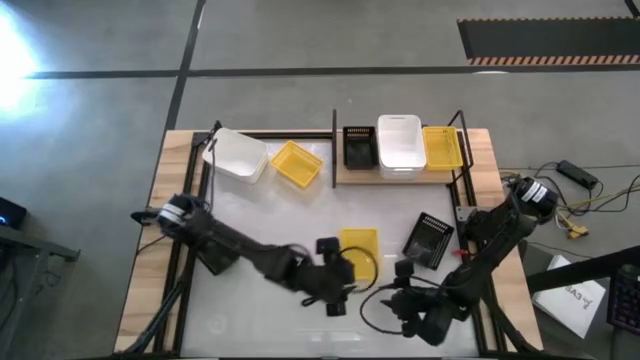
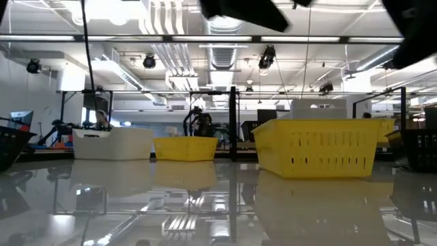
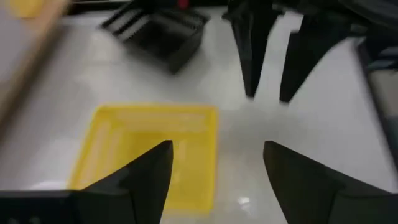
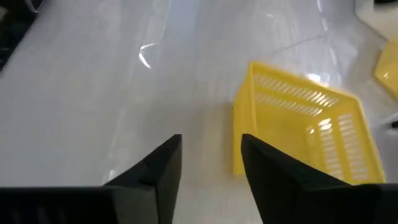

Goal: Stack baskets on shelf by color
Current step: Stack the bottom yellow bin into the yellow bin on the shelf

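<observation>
Yellow rectangular plastic basket: upright on white tabletop, slotted sides, near the middle.
Left gripper: fingers spread apart, over the basket's rim.
Right gripper: fingers apart, just beside it.
Pale wooden shelf: well apart, at the back.

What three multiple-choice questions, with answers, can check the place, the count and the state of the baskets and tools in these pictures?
1. Where is the loose black basket?
A. on the shelf
B. on the table, near the right arm
C. inside a white basket

2. How many baskets stand on the shelf?
A. one
B. five
C. three

3. How is the left tool?
A. open, beside the yellow basket
B. shut on a white basket
C. out of view

Answers: 1 B, it lies on the white tabletop. 2 C, black, white and yellow stand in a row. 3 A, the left wrist view shows its fingers apart.
</observation>
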`<state>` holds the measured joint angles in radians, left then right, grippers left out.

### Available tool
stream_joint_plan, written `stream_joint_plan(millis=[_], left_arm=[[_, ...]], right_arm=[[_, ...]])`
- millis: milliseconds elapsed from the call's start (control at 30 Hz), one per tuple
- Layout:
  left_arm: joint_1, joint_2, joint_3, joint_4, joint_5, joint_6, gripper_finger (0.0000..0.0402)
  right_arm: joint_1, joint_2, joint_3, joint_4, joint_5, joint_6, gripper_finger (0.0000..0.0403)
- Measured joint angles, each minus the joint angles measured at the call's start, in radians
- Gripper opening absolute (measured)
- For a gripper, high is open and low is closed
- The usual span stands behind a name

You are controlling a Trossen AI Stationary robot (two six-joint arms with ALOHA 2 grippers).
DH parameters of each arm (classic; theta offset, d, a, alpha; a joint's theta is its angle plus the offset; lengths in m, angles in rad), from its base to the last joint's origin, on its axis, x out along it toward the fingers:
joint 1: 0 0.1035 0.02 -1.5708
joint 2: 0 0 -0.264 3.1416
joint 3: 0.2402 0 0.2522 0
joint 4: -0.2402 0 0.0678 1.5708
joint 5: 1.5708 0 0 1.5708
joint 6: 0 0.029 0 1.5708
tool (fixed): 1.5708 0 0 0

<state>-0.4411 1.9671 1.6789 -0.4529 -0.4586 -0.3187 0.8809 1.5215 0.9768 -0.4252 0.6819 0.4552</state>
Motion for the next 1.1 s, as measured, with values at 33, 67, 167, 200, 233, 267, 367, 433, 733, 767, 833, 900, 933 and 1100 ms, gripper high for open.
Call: stream_joint_plan(millis=[33, 67, 167, 200, 233, 267, 367, 433, 733, 767, 833, 900, 933, 1100], left_arm=[[-0.020, -0.011, -0.001, -0.032, -0.048, -0.018, 0.0235], [-0.039, -0.020, -0.001, -0.054, -0.093, -0.045, 0.0235], [-0.099, -0.029, -0.003, -0.133, -0.210, -0.150, 0.0235], [-0.119, -0.029, -0.011, -0.141, -0.237, -0.184, 0.0235], [-0.138, -0.028, -0.026, -0.139, -0.262, -0.217, 0.0235], [-0.154, -0.028, -0.045, -0.131, -0.286, -0.255, 0.0235], [-0.202, -0.028, -0.130, -0.122, -0.382, -0.438, 0.0235], [-0.227, -0.026, -0.216, -0.076, -0.426, -0.574, 0.0235], [-0.281, -0.017, -0.582, 0.735, -0.529, -0.513, 0.0235], [-0.280, -0.010, -0.604, 0.842, -0.531, -0.462, 0.0235], [-0.279, 0.002, -0.639, 1.009, -0.535, -0.351, 0.0235], [-0.276, 0.016, -0.654, 1.128, -0.538, -0.264, 0.0235], [-0.276, 0.021, -0.656, 1.158, -0.538, -0.230, 0.0235], [-0.274, 0.022, -0.647, 1.159, -0.537, -0.193, 0.0235]], right_arm=[[-0.012, 0.000, -0.005, 0.021, 0.002, -0.026, 0.0167], [-0.025, 0.000, -0.011, 0.055, 0.002, -0.048, 0.0170], [-0.070, 0.001, -0.024, 0.115, -0.002, -0.090, 0.0178], [-0.088, 0.003, -0.027, 0.127, -0.006, -0.098, 0.0180], [-0.105, 0.006, -0.028, 0.128, -0.007, -0.104, 0.0180], [-0.122, 0.008, -0.029, 0.128, -0.008, -0.105, 0.0180], [-0.179, 0.024, -0.029, 0.153, -0.071, -0.120, 0.0175], [-0.221, 0.049, -0.024, 0.184, -0.152, -0.139, 0.0171], [-0.331, 0.188, 0.099, 0.056, -0.247, -0.169, 0.0136], [-0.336, 0.200, 0.121, 0.010, -0.248, -0.161, 0.0129], [-0.344, 0.226, 0.164, -0.071, -0.252, -0.154, 0.0115], [-0.348, 0.247, 0.204, -0.137, -0.286, -0.154, 0.0099], [-0.349, 0.258, 0.221, -0.172, -0.310, -0.157, 0.0090], [-0.325, 0.270, 0.266, -0.265, -0.350, -0.160, 0.0020]])
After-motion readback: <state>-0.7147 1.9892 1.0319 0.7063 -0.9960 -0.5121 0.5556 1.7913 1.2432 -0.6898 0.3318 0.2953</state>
